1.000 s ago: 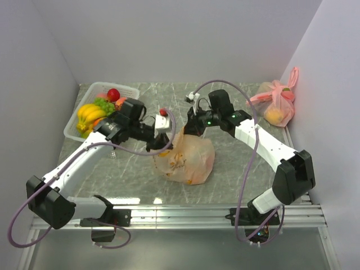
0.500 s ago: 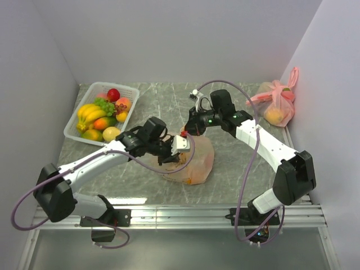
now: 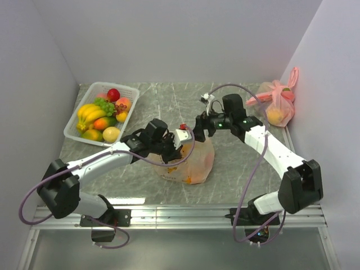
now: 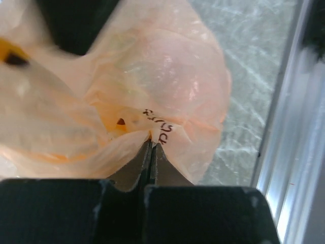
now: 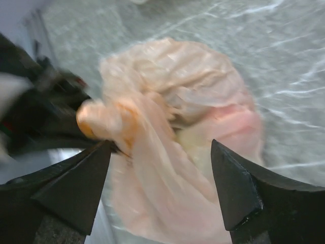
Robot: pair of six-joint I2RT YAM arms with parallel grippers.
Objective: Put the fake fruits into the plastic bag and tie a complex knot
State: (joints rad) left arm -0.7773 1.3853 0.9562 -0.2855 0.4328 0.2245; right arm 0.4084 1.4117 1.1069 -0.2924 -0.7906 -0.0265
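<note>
Peach-orange film, thin and crinkly: that is the plastic bag (image 3: pixel 194 163), sitting slumped on the tabletop (image 3: pixel 242 163) between my two arms, nearer the middle than either side. My left claw (image 3: pixel 170 151) is clenched on a pinch of that film; in the left wrist view the jaws meet flat on a fold by the printed marks (image 4: pixel 151 148). My right claw (image 3: pixel 197 128) stands released just above the bag's far edge, with its fingers spread wide over the bag and nothing between them (image 5: pixel 161 183).

I judge the job to be partway through. Something pale yellow and something pink show faintly through the film in the right wrist view, so I take it some fruit is inside. A good heap of the fake fruits (image 3: pixel 97 111), bananas, grapes and an apple among them, sits in the basket (image 3: pixel 72 133) at the far left. A strand of the bag is gathered and twisted up to a bunched lump (image 5: pixel 104 119) beside the left claw. I cannot tell if that amounts to a tied knot or only a twist, so I would count the complex knot as not yet made.

The bag sits on its bottom. Its long axis runs roughly upward, with the gathered neck pointing up to the left claw and the fat bottom on the tabletop.
</note>
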